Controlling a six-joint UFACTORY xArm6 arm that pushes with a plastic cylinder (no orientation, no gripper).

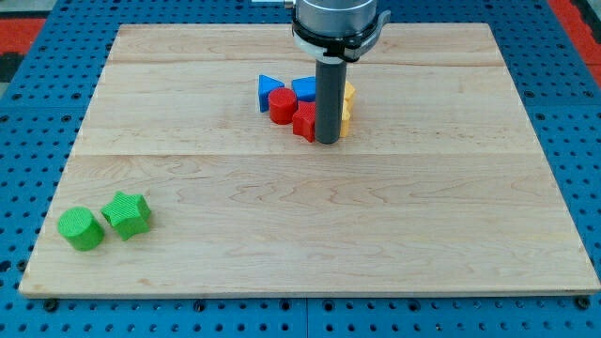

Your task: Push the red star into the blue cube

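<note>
Camera view: my tip (327, 141) touches the red star (305, 121), just beside the blue cube (305, 89). There are no jaws, only a rod.

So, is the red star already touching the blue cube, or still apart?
Touching, it seems: the red star sits directly below the blue cube with no wood visible between them. My tip stands at the star's right edge, hiding part of it.

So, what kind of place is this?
Probably a robotics lab bench: a wooden board lies on a blue perforated base, and my tip stands among small coloured blocks, close beside the red star.
</note>
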